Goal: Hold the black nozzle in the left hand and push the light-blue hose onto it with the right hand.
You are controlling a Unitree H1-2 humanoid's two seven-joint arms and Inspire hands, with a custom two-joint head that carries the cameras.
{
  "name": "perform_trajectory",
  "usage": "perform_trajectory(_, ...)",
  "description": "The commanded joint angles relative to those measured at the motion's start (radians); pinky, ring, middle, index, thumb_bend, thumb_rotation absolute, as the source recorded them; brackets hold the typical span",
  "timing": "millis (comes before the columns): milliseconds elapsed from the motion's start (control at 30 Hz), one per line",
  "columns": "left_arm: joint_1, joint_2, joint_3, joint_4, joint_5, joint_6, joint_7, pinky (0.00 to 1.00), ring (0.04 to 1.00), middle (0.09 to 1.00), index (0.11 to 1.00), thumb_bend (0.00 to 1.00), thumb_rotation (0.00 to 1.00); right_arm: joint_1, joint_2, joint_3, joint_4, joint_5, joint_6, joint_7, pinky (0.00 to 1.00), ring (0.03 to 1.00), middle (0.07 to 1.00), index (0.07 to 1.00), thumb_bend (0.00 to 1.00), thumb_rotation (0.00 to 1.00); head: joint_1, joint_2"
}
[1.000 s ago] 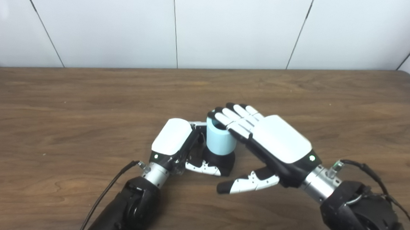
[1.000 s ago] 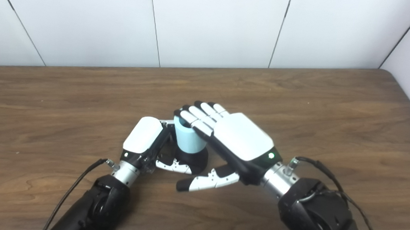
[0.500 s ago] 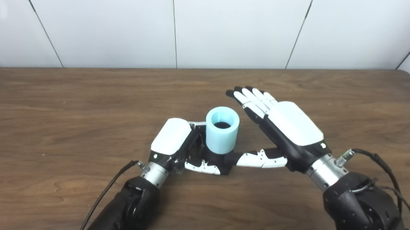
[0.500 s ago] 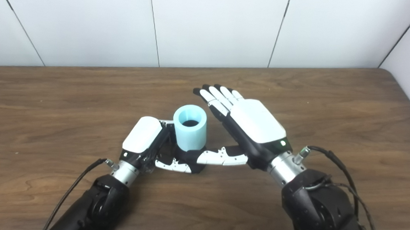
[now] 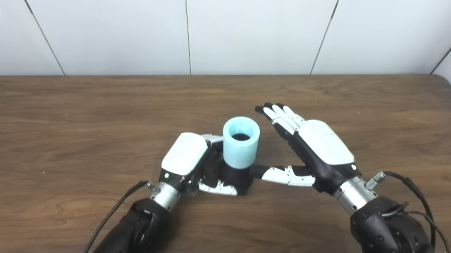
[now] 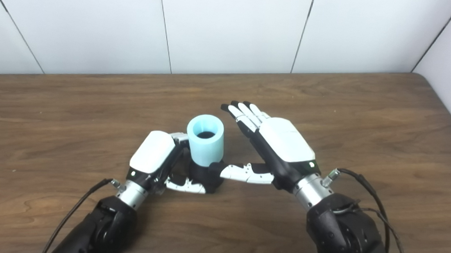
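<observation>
A: Where's the nozzle?
B: Mid-frame on the table (image 5: 93,114); the left hand (image 5: 186,159) is wrapped around the nozzle (image 5: 235,178), and the hose (image 5: 241,142) stands upright on it.
A: The right hand?
B: The right hand (image 5: 318,149) is just right of the hose, fingers spread and holding nothing, thumb tip near the nozzle.

Black nozzle (image 5: 236,178) mostly hidden by light-blue hose (image 5: 240,143) and left hand (image 5: 186,159).
</observation>
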Motion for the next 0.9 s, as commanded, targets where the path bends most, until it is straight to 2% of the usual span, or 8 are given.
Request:
perform_trajectory(0, 0.059, 0.033, 0.000, 0.037, 0.038, 0.075, -0.067, 0.51, 0.622, 0.662, 0.724, 0.85, 0.27, -0.013, -0.012, -0.004, -0.013, 0.003, -0.013, -0.033, 0.95, 1.000, 0.984, 0.955, 0.61, 1.00, 0.002, 0.000)
perform_trajectory(67, 0.058, 0.031, 0.017, 0.005, 0.048, 0.083, -0.080, 0.53, 0.635, 0.673, 0.737, 0.86, 0.31, -0.012, -0.013, -0.004, -0.010, 0.004, -0.013, -0.034, 0.95, 1.000, 0.986, 0.958, 0.62, 1.00, 0.004, -0.001)
perform_trajectory(333, 0.045, 0.028, 0.064, -0.087, 0.060, 0.090, -0.131, 0.46, 0.545, 0.602, 0.742, 0.92, 0.36, -0.009, -0.013, 0.000, -0.001, -0.006, -0.020, -0.051, 0.95, 1.000, 0.979, 0.989, 0.61, 1.00, 0.007, -0.003)
perform_trajectory(467, 0.038, 0.030, 0.083, -0.123, 0.080, 0.088, -0.156, 0.47, 0.568, 0.629, 0.753, 0.95, 0.40, -0.006, -0.014, 0.001, 0.001, -0.006, -0.013, -0.051, 0.95, 1.000, 0.980, 0.999, 0.62, 1.00, 0.011, -0.005)
perform_trajectory(633, 0.030, 0.037, 0.106, -0.180, 0.108, 0.094, -0.200, 0.66, 0.723, 0.748, 0.811, 0.99, 0.48, -0.002, -0.018, 0.000, 0.009, -0.005, -0.017, -0.063, 0.95, 1.000, 0.974, 1.000, 0.61, 1.00, 0.016, -0.005)
perform_trajectory(733, 0.023, 0.043, 0.122, -0.212, 0.119, 0.104, -0.236, 0.77, 0.788, 0.805, 0.854, 1.00, 0.51, 0.000, -0.018, 0.000, 0.012, -0.007, -0.013, -0.064, 0.95, 1.000, 0.975, 1.000, 0.62, 1.00, 0.018, -0.006)
perform_trajectory(867, 0.016, 0.053, 0.147, -0.230, 0.106, 0.098, -0.250, 0.88, 0.850, 0.852, 0.889, 1.00, 0.55, 0.004, -0.017, -0.003, 0.021, -0.001, -0.012, -0.075, 0.94, 1.000, 0.975, 1.000, 0.61, 1.00, 0.021, -0.005)
